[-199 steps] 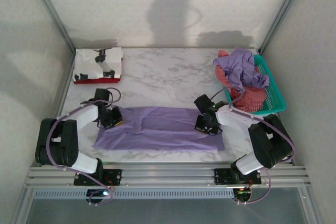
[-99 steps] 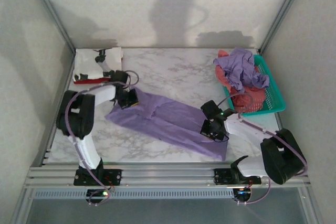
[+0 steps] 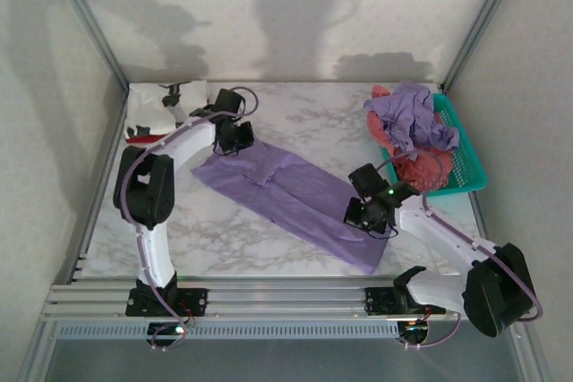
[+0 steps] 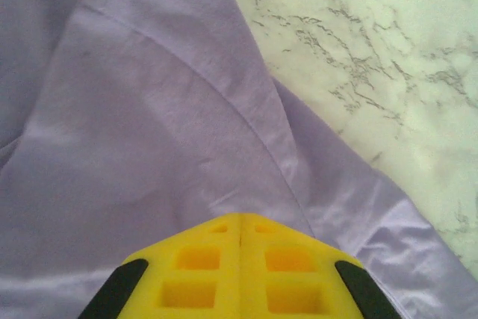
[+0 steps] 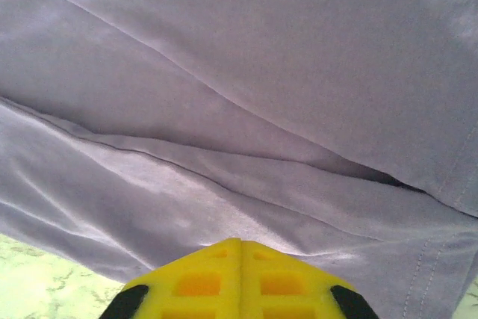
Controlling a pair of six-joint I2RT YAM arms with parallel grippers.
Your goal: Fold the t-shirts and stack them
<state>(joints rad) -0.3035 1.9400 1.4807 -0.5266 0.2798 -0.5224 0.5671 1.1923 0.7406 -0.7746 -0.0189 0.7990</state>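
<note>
Yellow pads of the left tool (image 4: pixel 239 263) are pressed flat together with a fold of the lavender t-shirt (image 4: pixel 149 132) drawn up between them, so it is clenched on the cloth. On the other side, the right tool (image 5: pixel 237 278) looks much the same from its own wrist, its pads closed on each other and nipping the layered edge of that same shirt. Seen from above, the shirt lies stretched in a long slanted band across the marble worktop (image 3: pixel 313 123). It runs from the left tool (image 3: pixel 231 136) at the far left down to the right tool (image 3: pixel 365 216) nearer the front right, with a few creases along its length. Just behind the left tool, in the far left corner, sits a folded white t-shirt with black print (image 3: pixel 148 114), and the edge of a red t-shirt (image 3: pixel 132 138) shows beneath it. At the far right, a teal mesh basket (image 3: pixel 467 160) holds a crumpled lavender t-shirt (image 3: pixel 412 114) heaped on a coral-red t-shirt (image 3: pixel 421 169).
</note>
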